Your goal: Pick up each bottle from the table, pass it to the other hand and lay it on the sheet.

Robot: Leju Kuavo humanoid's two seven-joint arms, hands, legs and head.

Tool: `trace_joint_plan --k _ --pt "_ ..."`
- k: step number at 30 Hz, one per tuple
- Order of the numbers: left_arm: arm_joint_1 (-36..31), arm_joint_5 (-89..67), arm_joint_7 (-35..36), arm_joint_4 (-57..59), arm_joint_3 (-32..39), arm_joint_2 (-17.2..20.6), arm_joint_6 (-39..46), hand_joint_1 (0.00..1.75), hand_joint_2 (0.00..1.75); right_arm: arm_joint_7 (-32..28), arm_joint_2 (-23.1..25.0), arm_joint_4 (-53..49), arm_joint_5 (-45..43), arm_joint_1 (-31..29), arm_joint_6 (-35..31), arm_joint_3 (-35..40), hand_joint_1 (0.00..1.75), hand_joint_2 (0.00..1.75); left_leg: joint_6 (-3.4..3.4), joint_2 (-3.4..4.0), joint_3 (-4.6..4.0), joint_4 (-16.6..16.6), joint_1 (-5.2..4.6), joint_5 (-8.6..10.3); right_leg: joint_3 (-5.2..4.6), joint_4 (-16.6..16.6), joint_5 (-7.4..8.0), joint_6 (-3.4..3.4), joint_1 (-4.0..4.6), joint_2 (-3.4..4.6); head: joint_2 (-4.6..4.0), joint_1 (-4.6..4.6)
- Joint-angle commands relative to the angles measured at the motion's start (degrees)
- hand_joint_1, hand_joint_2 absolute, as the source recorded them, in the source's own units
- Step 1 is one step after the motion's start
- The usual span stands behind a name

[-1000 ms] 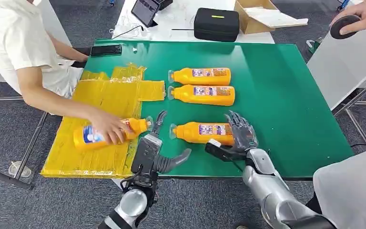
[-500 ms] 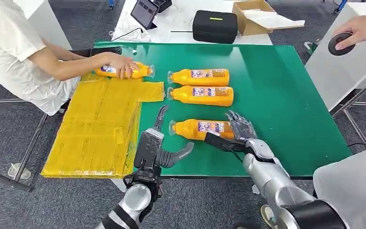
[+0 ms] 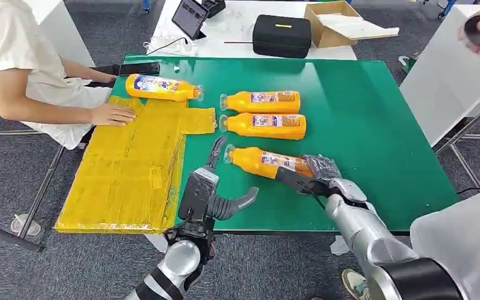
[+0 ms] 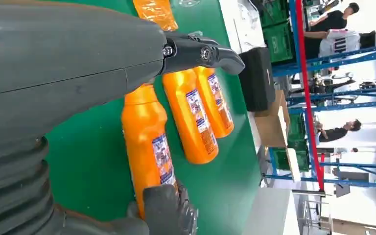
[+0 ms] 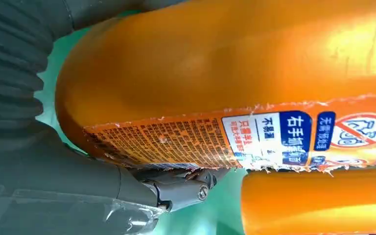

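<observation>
The right robot hand (image 3: 317,173) is gripping the base of the nearest bottle (image 3: 264,162), tilting it on the green tabletop (image 3: 375,131). The left robot hand (image 3: 215,190) is waiting open beside its cap, holding nothing. Next, I'd guess: lifting, handing across, then onto the yellow sheet (image 3: 131,169).

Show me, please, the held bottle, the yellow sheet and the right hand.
Held bottle (image 3: 264,162), head view, on its label.
Yellow sheet (image 3: 131,169), head view, on its bare middle.
Right hand (image 3: 320,172), head view, on the fingers around the bottle's base.
</observation>
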Motion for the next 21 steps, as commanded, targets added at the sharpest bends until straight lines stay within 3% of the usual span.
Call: trace_joint_plan --k 1,5,8,10,14,15,18,21 --pt "-0.61 1.12 -1.29 0.36 -1.19 1.84 0.97 0.0 1.75 -9.34 1.26 4.02 -9.7 6.45 7.36 -8.57 1.75 1.75 0.0 -0.19 0.2 -0.13 0.06 -0.02 0.3 -0.17 -0.05 -0.09 0.08 -0.25 0.0 0.0" --pt "1.57 6.06 -5.54 -1.27 2.24 1.53 3.65 0.0 1.75 -20.58 3.58 -0.4 -19.25 8.82 8.77 -13.62 1.75 1.75 -0.03 -0.02 0.18 -0.08 0.07 -0.11 0.22 -0.13 -0.03 -0.08 0.09 -0.05 0.0 0.0" --pt "5.54 11.85 -10.46 -5.53 5.7 2.77 7.69 0.0 1.75 -25.34 6.87 -11.07 -28.19 13.1 6.2 -15.22 1.75 1.75 -0.08 0.08 0.26 -0.18 0.05 -0.16 0.25 -0.16 -0.02 -0.16 0.08 0.02 0.0 -0.02" --pt "7.68 15.98 -9.93 -9.36 5.98 4.82 6.09 0.0 1.75 -22.36 7.86 -21.37 -32.95 17.89 6.16 -12.85 1.75 1.75 -0.1 0.17 0.14 -0.12 0.08 -0.18 0.11 -0.08 -0.01 -0.12 0.09 0.15 0.0 0.0" --pt "7.7 16.32 -9.71 -9.74 5.67 5.02 6.25 0.0 1.75 -21.21 7.11 -22.71 -34.49 18.62 6.23 -11.25 1.75 1.75 -0.11 0.07 -0.18 -0.04 0.16 -0.14 -0.13 0.03 -0.07 -0.13 0.16 0.06 0.0 0.0" --pt "9.11 18.48 -11.39 -11.58 7.07 4.87 5.95 0.0 1.75 -24.07 7.61 -24.98 -37.25 19.86 5.68 -11.2 1.75 1.75 -0.1 0.06 -0.21 -0.06 0.11 -0.15 -0.16 0.07 -0.11 -0.15 0.13 0.02 0.0 -0.04" --pt "14.32 24.01 -8.69 -18.59 9.37 7.27 1.71 0.0 1.75 -22.88 7.78 -39.21 -41.66 27.77 4.99 -5.91 1.75 1.75 -0.14 0.02 -0.5 -0.07 0.15 -0.1 -0.4 0.03 -0.09 -0.11 0.15 0.03 0.0 0.0" --pt "16.96 28.05 -6.14 -20.72 10.98 7.93 -1.25 0.0 1.75 -22.19 7.82 -46.88 -43.48 31.69 3.65 -1.84 1.75 1.75 -0.13 0.02 -0.35 -0.08 0.11 -0.27 -0.25 0.06 -0.3 -0.12 0.12 0.05 0.0 0.0"
